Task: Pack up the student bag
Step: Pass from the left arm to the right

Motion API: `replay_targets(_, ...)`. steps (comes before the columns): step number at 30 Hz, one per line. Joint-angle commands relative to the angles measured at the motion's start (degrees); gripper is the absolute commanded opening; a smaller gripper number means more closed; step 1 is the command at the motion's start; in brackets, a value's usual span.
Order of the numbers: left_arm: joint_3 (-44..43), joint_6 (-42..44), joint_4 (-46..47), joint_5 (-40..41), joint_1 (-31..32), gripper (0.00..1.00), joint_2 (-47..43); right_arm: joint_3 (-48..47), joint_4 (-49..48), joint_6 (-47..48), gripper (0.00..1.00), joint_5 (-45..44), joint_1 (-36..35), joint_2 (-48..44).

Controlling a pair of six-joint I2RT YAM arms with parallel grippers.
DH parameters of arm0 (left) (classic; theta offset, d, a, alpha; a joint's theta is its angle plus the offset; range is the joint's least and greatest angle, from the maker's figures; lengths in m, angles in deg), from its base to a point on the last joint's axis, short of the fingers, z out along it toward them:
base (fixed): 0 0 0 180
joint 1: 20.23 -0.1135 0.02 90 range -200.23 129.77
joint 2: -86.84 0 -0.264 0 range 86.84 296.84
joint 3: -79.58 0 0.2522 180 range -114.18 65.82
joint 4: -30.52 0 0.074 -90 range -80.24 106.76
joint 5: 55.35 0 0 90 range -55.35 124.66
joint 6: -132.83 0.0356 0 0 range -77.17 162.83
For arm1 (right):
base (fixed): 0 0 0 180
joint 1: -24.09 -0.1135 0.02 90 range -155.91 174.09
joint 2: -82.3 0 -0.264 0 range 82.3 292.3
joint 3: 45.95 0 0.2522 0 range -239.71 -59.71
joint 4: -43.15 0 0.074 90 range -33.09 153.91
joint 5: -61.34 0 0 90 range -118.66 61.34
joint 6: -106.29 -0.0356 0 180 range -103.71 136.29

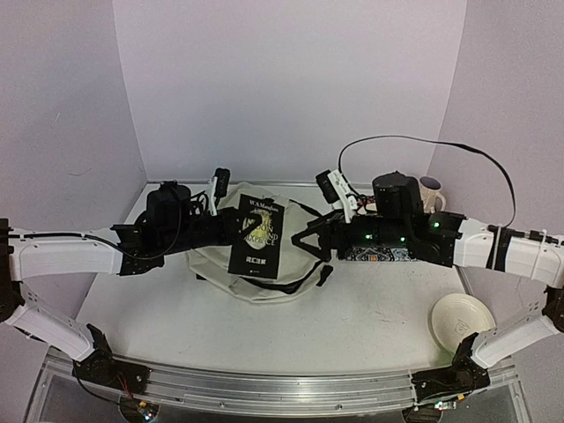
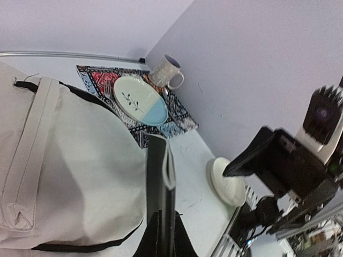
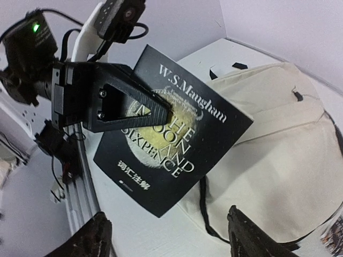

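While my left gripper [image 3: 144,104] clamps the black Maugham paperback [image 1: 256,233] by one edge, my right gripper [image 3: 169,225] stands with jaws spread wide and nothing between them, only the fingertips showing in its wrist view. The student bag [image 1: 216,264] lies mid-table under the raised book, which hides its middle. I can't make out any opening.

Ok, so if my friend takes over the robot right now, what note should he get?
Left gripper: shut on the book, held above the student bag.
Right gripper: open, empty, beside the book.
The bag lies on the table; I cannot tell if it is unzipped.
Done: book picked up.
Left: get the book into the bag.
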Motion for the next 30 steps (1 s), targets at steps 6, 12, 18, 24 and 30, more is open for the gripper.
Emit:
replay_targets(6, 2.4, -16.6, 20.0, 10.1, 0.9, 0.0, -0.1, 8.6, -18.0, -23.3, 0.97, -4.0, 0.0, -4.3)
replay_targets(12, 0.2, -19.3, 26.3, 12.0, 3.3, 0.0, 4.1, 12.9, -30.6, -34.3, 0.98, -1.3, 0.0, -2.9)
replay_targets(18, -2.7, -20.5, 29.6, 13.0, 5.0, 0.0, 6.9, 13.6, -39.2, -39.5, 0.98, 2.6, 0.0, -0.3)
replay_targets(24, -3.6, -21.5, 32.8, 14.0, 5.1, 0.0, 7.5, 15.2, -41.1, -42.4, 0.98, -0.2, 0.0, 0.5)
replay_targets(30, -3.2, -20.7, 33.2, 15.7, 5.1, 0.0, 6.3, 17.8, -40.5, -42.8, 0.98, -6.0, 0.0, -1.5)
